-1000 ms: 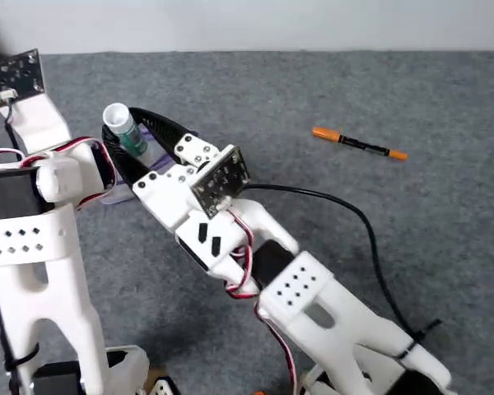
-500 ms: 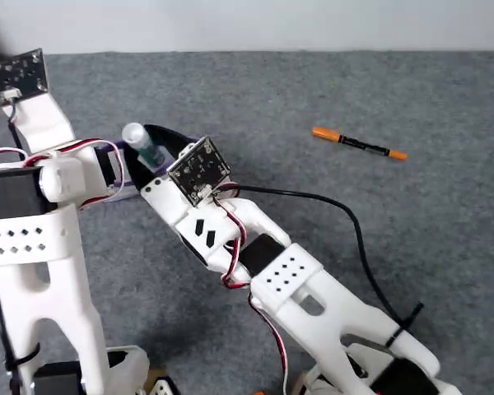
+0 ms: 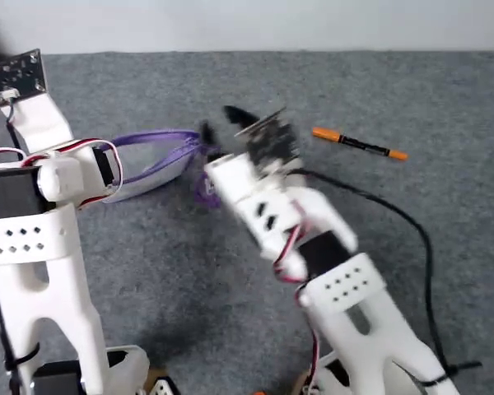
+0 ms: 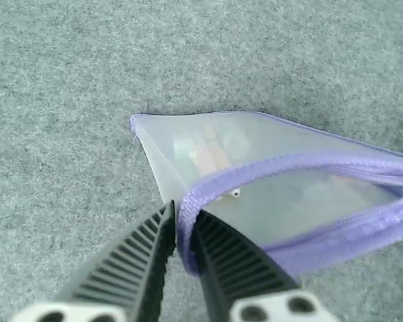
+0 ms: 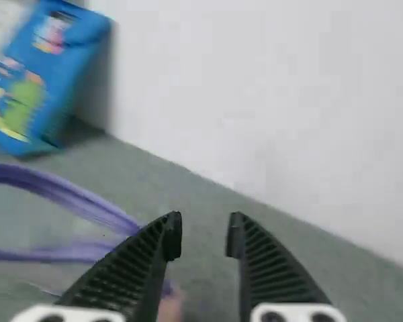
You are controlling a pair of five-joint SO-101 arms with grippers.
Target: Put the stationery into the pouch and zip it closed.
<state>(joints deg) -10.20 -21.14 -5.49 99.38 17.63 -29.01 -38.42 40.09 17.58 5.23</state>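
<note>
A clear pouch (image 3: 152, 169) with a purple zip edge lies on the grey carpet, its mouth open. My left gripper (image 4: 178, 216) is shut on the end of the pouch's zip edge (image 4: 188, 221). Through the pouch wall (image 4: 215, 151) a few pale stationery pieces show, blurred. The right gripper (image 3: 218, 123) hangs just past the pouch's far end, open and with nothing in it; in its own wrist view the right gripper (image 5: 201, 235) stands over the purple zip edge (image 5: 54, 188). An orange pen (image 3: 358, 144) lies on the carpet to the right.
A white wall runs along the back of the carpet. A blue box (image 5: 33, 74) leans against it. The right arm's black cable (image 3: 395, 214) trails across the carpet below the pen.
The right gripper held a green glue stick with a white cap over the pouch mouth, lowered it in, then swung out to the right, empty. The left arm stayed put.
</note>
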